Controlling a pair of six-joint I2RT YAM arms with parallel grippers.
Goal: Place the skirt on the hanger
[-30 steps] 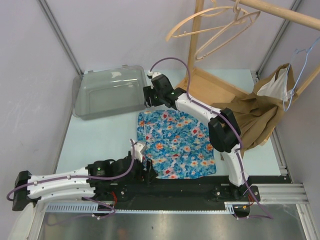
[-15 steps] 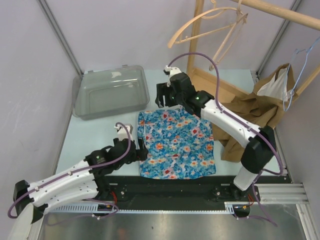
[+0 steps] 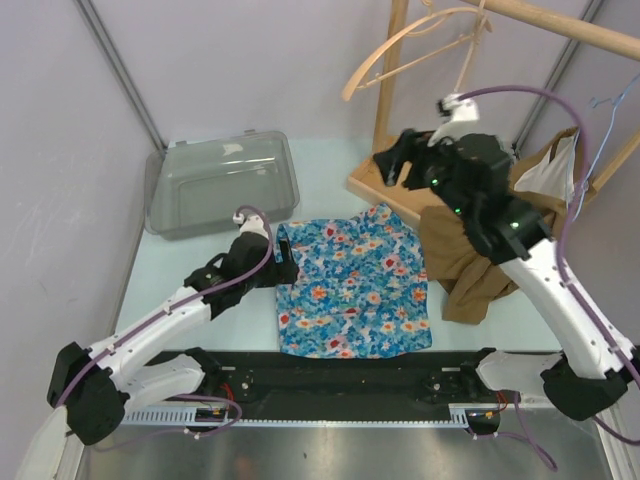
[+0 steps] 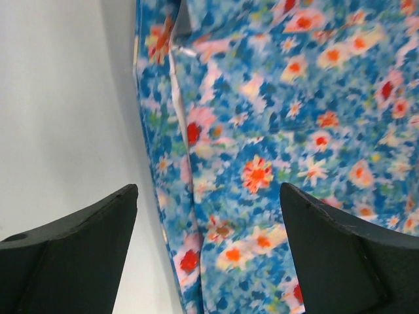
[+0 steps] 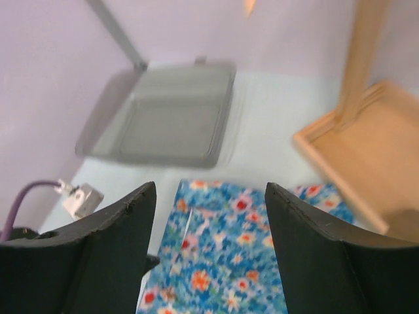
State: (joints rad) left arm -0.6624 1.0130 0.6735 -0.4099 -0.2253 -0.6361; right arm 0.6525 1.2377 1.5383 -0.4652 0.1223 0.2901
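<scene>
The blue floral skirt (image 3: 352,285) lies flat on the table, its far right corner folded up near the rack's base. A wooden hanger (image 3: 415,45) hangs from the rail at the top. My left gripper (image 3: 284,262) is open and empty, low over the skirt's left edge; in the left wrist view (image 4: 208,196) the skirt (image 4: 281,124) and its hem lie between the fingers. My right gripper (image 3: 396,166) is open and empty, raised above the skirt's far right corner; in the right wrist view (image 5: 209,193) the skirt (image 5: 226,268) lies well below.
A clear plastic bin (image 3: 220,182) sits at the back left, also in the right wrist view (image 5: 160,118). The wooden rack base (image 3: 395,178) stands at the back right. A brown garment (image 3: 470,255) drapes right of the skirt. A blue wire hanger (image 3: 598,125) holds a white cloth.
My right arm has lifted off the skirt's far left edge and swung up to the right. My left gripper has moved from the skirt's near left corner to its upper left edge.
</scene>
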